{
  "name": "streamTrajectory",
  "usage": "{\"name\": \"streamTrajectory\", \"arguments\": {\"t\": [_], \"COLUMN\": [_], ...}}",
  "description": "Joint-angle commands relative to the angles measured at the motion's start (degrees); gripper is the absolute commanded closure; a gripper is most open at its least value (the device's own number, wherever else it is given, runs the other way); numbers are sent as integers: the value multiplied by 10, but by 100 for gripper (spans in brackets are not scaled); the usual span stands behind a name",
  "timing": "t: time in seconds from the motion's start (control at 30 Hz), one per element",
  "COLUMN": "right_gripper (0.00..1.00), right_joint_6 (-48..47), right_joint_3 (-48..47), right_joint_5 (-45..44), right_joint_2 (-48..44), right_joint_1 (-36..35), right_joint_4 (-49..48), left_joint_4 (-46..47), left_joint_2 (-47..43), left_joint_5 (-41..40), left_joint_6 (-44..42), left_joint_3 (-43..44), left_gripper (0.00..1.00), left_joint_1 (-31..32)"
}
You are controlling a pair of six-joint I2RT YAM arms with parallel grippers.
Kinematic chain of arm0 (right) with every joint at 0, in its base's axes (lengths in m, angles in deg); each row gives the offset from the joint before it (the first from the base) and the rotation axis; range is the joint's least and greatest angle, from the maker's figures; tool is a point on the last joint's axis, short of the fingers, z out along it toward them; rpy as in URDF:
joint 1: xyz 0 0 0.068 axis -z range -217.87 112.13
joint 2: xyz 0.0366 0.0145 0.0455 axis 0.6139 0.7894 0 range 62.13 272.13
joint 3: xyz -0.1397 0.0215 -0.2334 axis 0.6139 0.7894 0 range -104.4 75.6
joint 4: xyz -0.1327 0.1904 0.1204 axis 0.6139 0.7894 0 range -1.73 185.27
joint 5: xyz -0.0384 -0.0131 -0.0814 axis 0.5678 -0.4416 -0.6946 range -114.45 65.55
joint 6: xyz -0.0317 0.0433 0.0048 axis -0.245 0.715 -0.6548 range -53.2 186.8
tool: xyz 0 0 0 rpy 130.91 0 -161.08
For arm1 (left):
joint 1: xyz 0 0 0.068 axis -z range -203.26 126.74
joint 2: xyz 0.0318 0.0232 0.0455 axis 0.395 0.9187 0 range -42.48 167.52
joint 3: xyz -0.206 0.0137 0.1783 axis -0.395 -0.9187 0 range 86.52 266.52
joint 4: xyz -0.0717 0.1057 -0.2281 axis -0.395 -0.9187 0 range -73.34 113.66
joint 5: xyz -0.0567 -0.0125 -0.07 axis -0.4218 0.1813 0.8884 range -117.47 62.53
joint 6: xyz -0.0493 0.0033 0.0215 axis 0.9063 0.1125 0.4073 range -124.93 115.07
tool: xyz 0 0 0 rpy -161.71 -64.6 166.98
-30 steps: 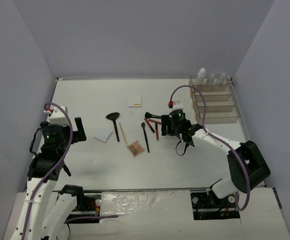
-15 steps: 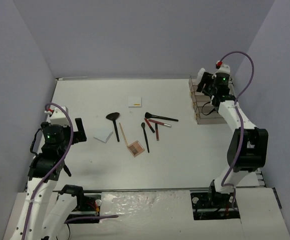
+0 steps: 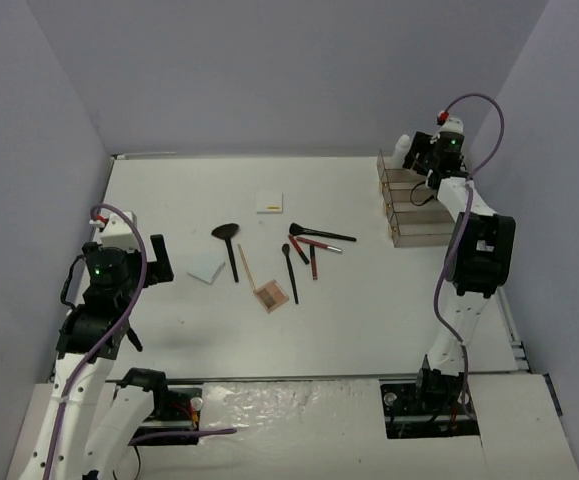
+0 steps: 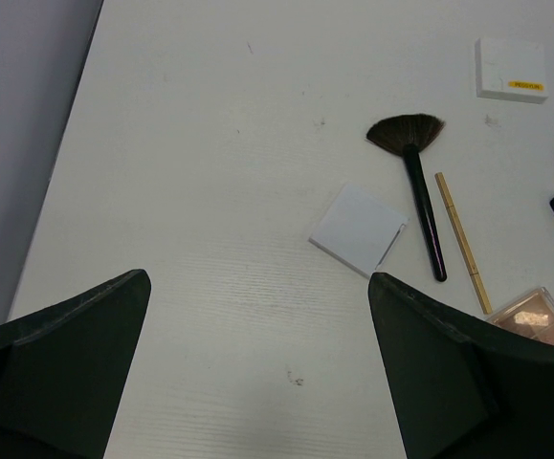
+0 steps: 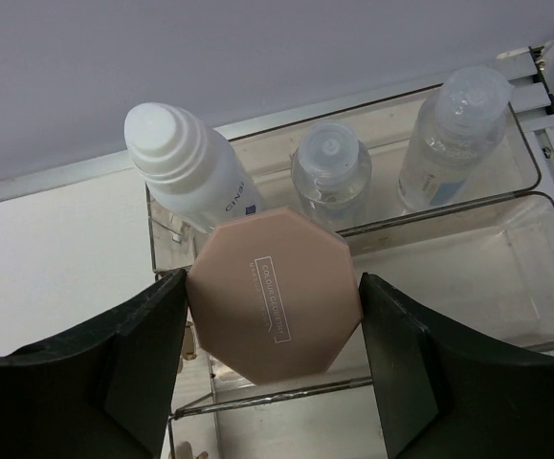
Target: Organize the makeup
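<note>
Right arm [image 3: 466, 235] has swung from mid-table out to the clear organizer [image 5: 487, 277], whose tiers lie directly beneath the right gripper [image 5: 275, 337]. Bottles [image 5: 326, 170] stand just beyond its fingers. Half-spread jaws pinch the pink compact [image 5: 275, 296] by its edges; released here, it could catch a tier wall and tip out. Left gripper [image 4: 257, 373] gapes wide, empty.

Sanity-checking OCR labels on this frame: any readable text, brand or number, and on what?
Nothing can be quoted.
pink compact: two printed lines, too small to read.
white-capped bottle: dark letters, partly hidden by the compact, unreadable.
white square pad: yellow label, print blurred.
</note>
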Motion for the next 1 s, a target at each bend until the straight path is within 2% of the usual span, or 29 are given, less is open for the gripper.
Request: {"name": "streamTrajectory", "arguments": {"t": [0.0, 0.2, 0.23, 0.3, 0.6, 0.8, 0.97], "right_gripper": [85, 74, 70, 55, 18, 13, 11], "right_joint_6": [-22, -35, -38, -45, -61, -36, -41], "right_joint_3": [-27, -8, -2, 11, 6, 55, 120], "right_joint_5": [22, 31, 31, 31, 40, 18, -16], "right_joint_2": [13, 34, 34, 29, 3, -78, -175], "right_joint_1": [-1, -1, -1, -1, -3, -21, -71], "right_joint_4": [-60, -77, -82, -99, -68, -60, -39], "left_joint_4": [33, 33, 33, 32, 33, 33, 33], "left_joint_2": [9, 10, 10, 10, 5, 3, 4], "left_joint_5": [9, 11, 11, 11, 9, 9, 13], "left_joint_6": [2, 2, 2, 1, 1, 1, 3], "left_joint_3": [13, 14, 14, 13, 11, 10, 9], "left_gripper": [3, 3, 3, 3, 3, 3, 3], "left_joint_1": [-3, -3, -3, -3, -3, -3, -3]}}
